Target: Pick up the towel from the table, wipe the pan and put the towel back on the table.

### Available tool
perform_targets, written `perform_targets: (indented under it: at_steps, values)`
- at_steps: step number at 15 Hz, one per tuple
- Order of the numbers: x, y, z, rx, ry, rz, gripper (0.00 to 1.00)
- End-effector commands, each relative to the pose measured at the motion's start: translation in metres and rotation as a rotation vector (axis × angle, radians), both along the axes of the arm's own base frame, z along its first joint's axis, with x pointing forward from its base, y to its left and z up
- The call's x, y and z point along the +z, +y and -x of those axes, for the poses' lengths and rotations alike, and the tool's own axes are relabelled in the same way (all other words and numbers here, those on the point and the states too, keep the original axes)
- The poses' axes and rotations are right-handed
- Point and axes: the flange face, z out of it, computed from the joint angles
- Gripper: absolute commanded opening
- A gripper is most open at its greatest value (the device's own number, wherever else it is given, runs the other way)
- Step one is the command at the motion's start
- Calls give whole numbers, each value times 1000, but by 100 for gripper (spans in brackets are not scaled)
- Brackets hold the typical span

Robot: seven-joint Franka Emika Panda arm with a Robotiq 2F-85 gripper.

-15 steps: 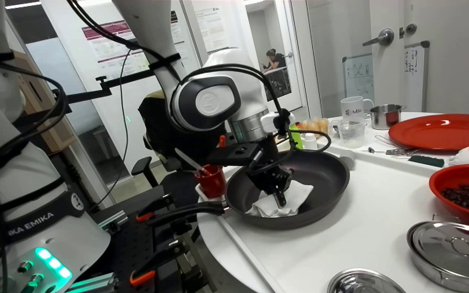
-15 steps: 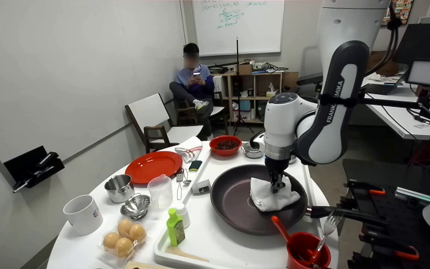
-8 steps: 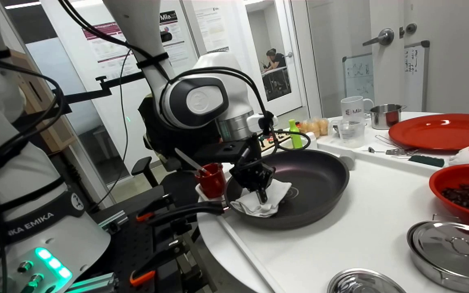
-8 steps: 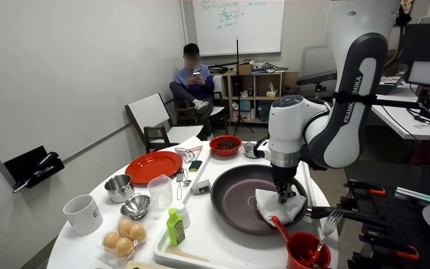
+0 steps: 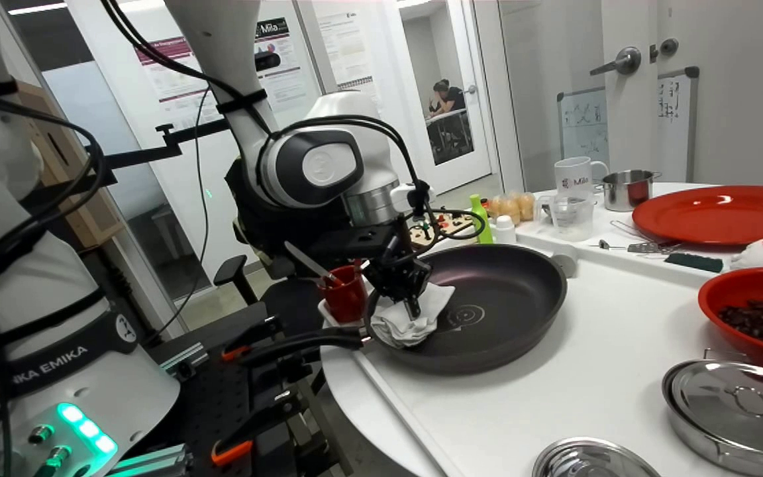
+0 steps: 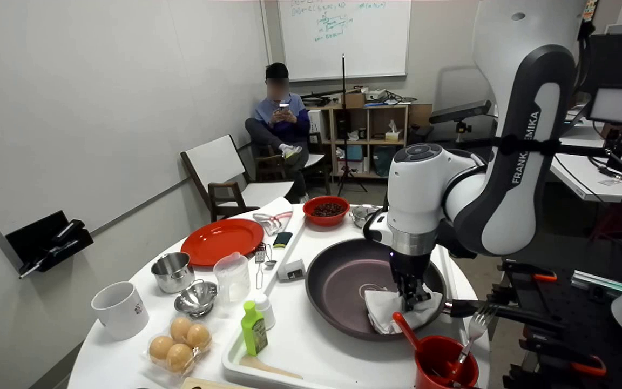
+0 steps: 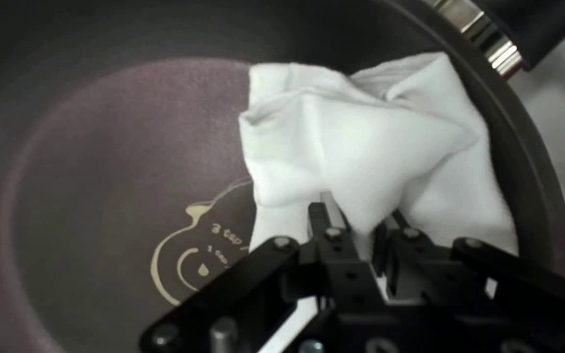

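The white folded towel (image 7: 375, 147) lies bunched on the dark pan (image 7: 115, 162), against the wall near the handle. It also shows in both exterior views (image 5: 438, 301) (image 6: 384, 310). My gripper (image 7: 361, 215) is shut on a gathered fold of the towel, which stands up between the two fingers. The gripper points down into the pan in both exterior views (image 5: 412, 310) (image 6: 411, 305). The pan's printed rings show beside the towel. The black pan handle (image 5: 308, 341) sticks out past the table edge. The fingertips are partly hidden by the cloth.
A red cup (image 6: 446, 362) with a fork and a red-handled utensil stands close to the pan by the handle. A green bottle (image 6: 254, 329) and a white bottle (image 6: 265, 310) stand nearby. Steel lidded pan (image 5: 726, 404) and bean bowl (image 5: 762, 318) are farther off.
My gripper has dragged the towel across the pan from near its middle to the wall near the handle and the red cup. More of the printed rings shows. The pan has barely moved.
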Motion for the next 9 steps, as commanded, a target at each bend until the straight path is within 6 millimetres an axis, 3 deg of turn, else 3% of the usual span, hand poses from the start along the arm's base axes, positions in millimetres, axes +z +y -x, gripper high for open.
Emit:
perform_targets:
  at_steps: [1, 5, 9]
  values:
    - [-7, 12, -4, 23, -43, -13, 8]
    - [-11, 9, -19, 13, -114, -7, 8]
    - [-9, -3, -50, -40, -224, 2, 8]
